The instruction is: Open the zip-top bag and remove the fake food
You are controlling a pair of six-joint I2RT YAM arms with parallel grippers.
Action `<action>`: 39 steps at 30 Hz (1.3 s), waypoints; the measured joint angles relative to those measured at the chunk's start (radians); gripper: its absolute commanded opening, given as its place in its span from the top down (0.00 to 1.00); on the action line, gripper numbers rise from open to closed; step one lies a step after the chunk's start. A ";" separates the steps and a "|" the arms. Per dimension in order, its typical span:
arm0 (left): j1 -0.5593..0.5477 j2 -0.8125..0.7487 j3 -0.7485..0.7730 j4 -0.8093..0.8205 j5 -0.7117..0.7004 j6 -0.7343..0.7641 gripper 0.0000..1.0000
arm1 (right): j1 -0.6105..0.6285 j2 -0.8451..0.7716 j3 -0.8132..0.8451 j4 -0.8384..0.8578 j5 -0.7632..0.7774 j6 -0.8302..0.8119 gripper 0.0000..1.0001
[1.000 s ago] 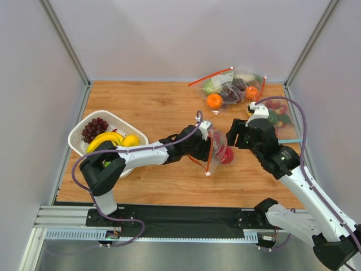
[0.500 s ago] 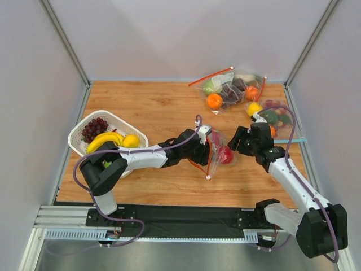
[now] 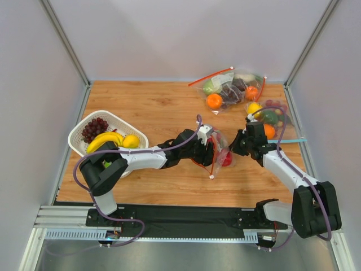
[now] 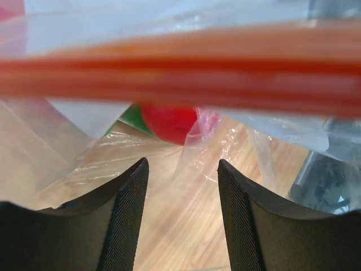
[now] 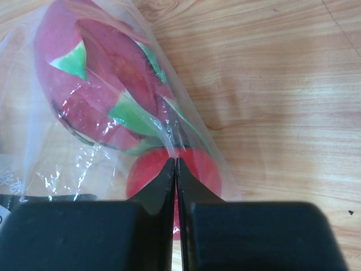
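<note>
Right fingers (image 5: 152, 197) pinch the clear crinkly zip-top bag (image 5: 39, 164) at its round red fruit (image 5: 200, 169); left fingers (image 4: 127, 226) gape beside it.

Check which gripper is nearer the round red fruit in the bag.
Right. The right gripper, shut, has its tips against the bag directly over the red fruit; the left gripper is open, with the fruit well beyond its fingertips.
</note>
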 measured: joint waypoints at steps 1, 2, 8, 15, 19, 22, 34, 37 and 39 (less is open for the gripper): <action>0.000 0.000 -0.003 0.004 0.005 0.000 0.40 | 0.000 0.004 0.000 0.002 0.001 0.000 1.00; 0.000 0.000 -0.006 0.010 0.008 0.000 0.40 | -0.001 0.005 0.000 0.002 0.002 0.000 1.00; 0.000 0.000 -0.025 0.064 0.032 -0.006 0.39 | -0.002 0.005 0.000 -0.025 0.039 -0.010 1.00; -0.002 -0.016 -0.043 0.126 -0.016 -0.032 0.35 | -0.001 -0.050 -0.013 -0.146 0.080 -0.040 1.00; -0.002 -0.014 -0.020 0.113 -0.032 -0.032 0.35 | -0.002 -0.079 -0.014 -0.212 0.061 -0.054 0.82; -0.002 -0.011 0.010 0.113 -0.032 -0.034 0.34 | -0.001 -0.094 -0.014 -0.261 0.037 -0.063 0.49; -0.002 -0.011 0.034 0.049 -0.058 -0.029 0.34 | 0.120 -0.251 -0.019 -0.350 -0.039 -0.050 0.25; -0.002 -0.011 0.040 0.047 -0.059 -0.029 0.34 | 0.155 -0.229 -0.026 -0.335 -0.043 -0.044 0.24; -0.002 -0.011 0.041 0.044 -0.060 -0.029 0.33 | 0.179 -0.212 -0.039 -0.316 -0.043 -0.043 0.22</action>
